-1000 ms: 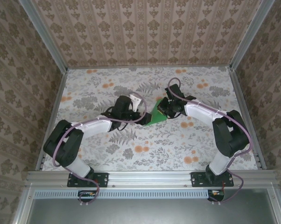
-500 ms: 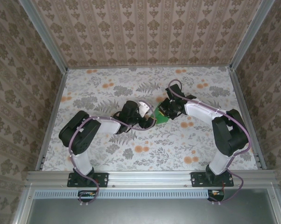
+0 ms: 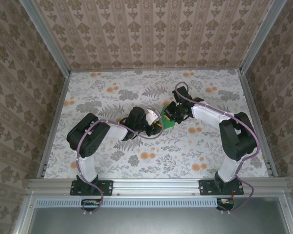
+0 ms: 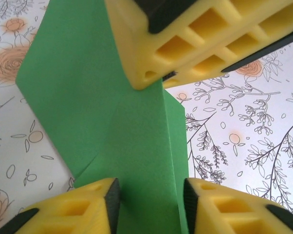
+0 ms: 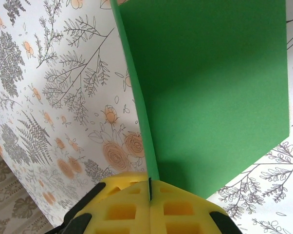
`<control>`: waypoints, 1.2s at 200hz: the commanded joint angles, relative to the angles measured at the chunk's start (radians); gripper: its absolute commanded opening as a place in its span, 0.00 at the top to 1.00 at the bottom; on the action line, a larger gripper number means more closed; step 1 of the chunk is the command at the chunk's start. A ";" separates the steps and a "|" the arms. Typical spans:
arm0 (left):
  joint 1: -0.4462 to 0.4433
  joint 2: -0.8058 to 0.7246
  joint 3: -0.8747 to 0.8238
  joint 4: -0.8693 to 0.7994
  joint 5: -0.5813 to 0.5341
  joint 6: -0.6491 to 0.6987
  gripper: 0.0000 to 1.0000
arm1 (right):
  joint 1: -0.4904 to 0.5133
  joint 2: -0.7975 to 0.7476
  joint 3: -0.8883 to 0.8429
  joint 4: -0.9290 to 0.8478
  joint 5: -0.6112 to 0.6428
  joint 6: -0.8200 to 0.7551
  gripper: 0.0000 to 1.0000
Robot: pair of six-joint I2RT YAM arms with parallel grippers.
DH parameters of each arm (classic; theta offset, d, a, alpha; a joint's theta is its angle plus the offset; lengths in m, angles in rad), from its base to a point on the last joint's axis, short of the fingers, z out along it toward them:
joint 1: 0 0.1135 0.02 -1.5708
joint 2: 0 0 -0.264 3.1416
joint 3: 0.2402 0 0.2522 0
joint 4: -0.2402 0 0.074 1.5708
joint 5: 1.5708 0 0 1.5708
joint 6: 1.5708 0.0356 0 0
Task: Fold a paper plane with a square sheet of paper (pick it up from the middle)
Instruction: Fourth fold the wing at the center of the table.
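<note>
The square sheet of paper (image 3: 167, 123) is bright green and creased, and it is lifted off the table near the middle. My right gripper (image 5: 149, 187) is shut on one edge of it, and the wide green flap (image 5: 210, 87) spreads away to the right of the jaws. My left gripper (image 4: 150, 197) is open. Its jaws straddle a raised fold of the paper (image 4: 88, 73) with a gap on each side. The right gripper's yellow fingers (image 4: 195, 39) pinch the sheet just beyond. In the top view the left gripper (image 3: 157, 125) and right gripper (image 3: 170, 115) almost meet.
The table (image 3: 185, 151) wears a floral cloth, with patterned walls on three sides and aluminium rails (image 3: 56, 126) along its edges. Both arms reach in to the middle, and the left arm's elbow (image 3: 88, 136) bends out over the left half.
My left arm has swung right to the paper and its jaws have narrowed around the fold. The right gripper has stayed shut on the sheet, barely moving.
</note>
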 commanded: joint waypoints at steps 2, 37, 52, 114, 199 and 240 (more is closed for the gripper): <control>0.011 0.009 0.022 0.027 0.033 0.023 0.62 | -0.006 0.017 0.029 -0.081 -0.016 0.007 0.95; 0.012 0.008 0.021 0.022 0.033 0.021 0.66 | -0.005 0.014 0.018 -0.079 -0.017 0.002 0.94; 0.013 0.011 0.023 0.021 0.032 0.020 0.70 | -0.006 0.016 0.017 -0.079 -0.021 0.001 0.93; 0.014 0.016 0.041 -0.030 0.055 0.011 0.81 | -0.017 0.020 0.031 -0.085 -0.039 -0.054 0.73; 0.010 0.015 0.080 -0.162 0.086 -0.042 0.88 | -0.083 -0.024 0.011 -0.065 -0.121 -0.207 0.46; -0.014 0.019 0.133 -0.301 0.075 -0.068 0.91 | -0.136 -0.127 -0.108 0.026 -0.119 -0.275 0.34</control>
